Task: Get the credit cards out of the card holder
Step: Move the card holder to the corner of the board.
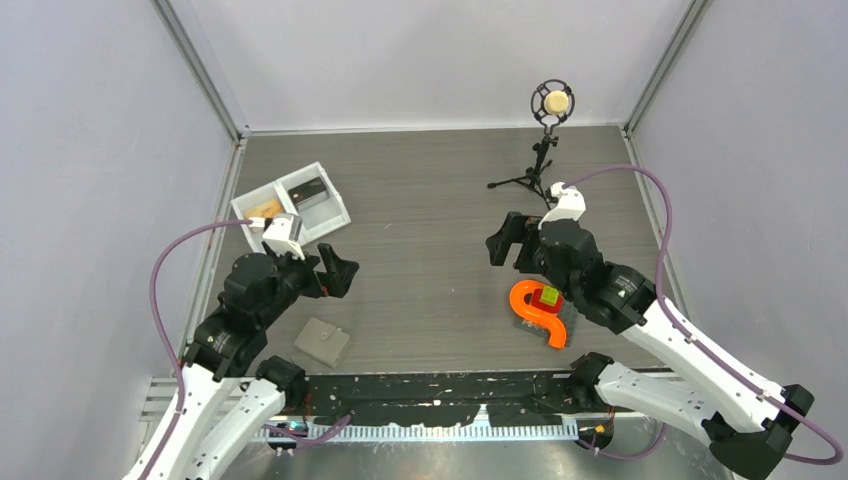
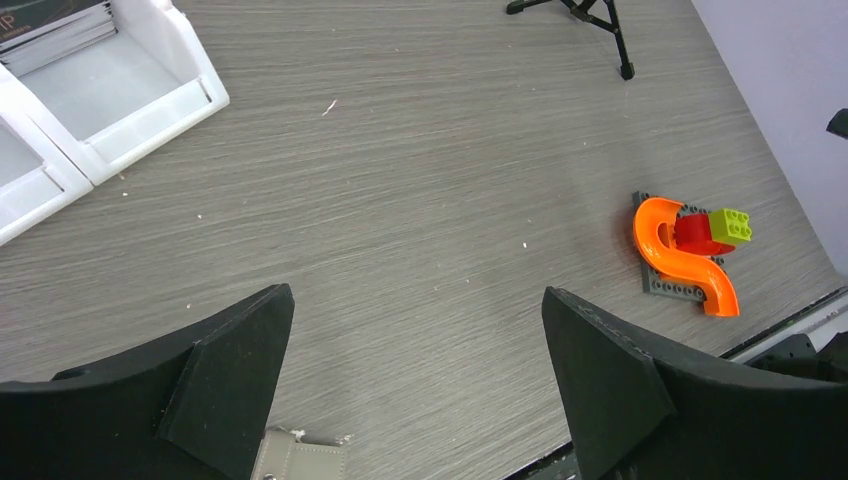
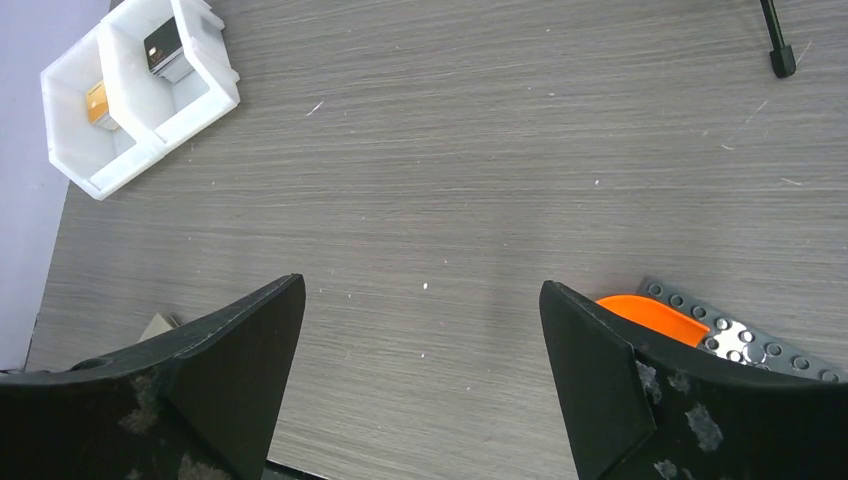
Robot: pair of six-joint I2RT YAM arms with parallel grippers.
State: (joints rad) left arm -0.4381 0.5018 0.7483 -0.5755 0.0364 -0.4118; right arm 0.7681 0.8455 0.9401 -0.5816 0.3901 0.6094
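In the left wrist view, only a grey corner of the card holder (image 2: 300, 460) is shown. The rest is cut off by the lower edge and covered by a finger (image 2: 230, 380) of the left gripper (image 2: 416, 300). The white tray (image 2: 150, 120) and the dark block are cropped at the upper left. In the right wrist view, the grey brick plate (image 3: 745, 340) is half hidden behind a finger (image 3: 620, 380) of the right gripper (image 3: 422, 285).

Your card holder (image 1: 322, 341) lies front-left on the worktop (image 1: 430, 230). Behind it, the tray (image 1: 338, 200) holds two thick blocks (image 1: 312, 190), one per compartment. The block toy (image 1: 540, 310) sits front-right, with the microphone stand (image 1: 545, 140) behind it.
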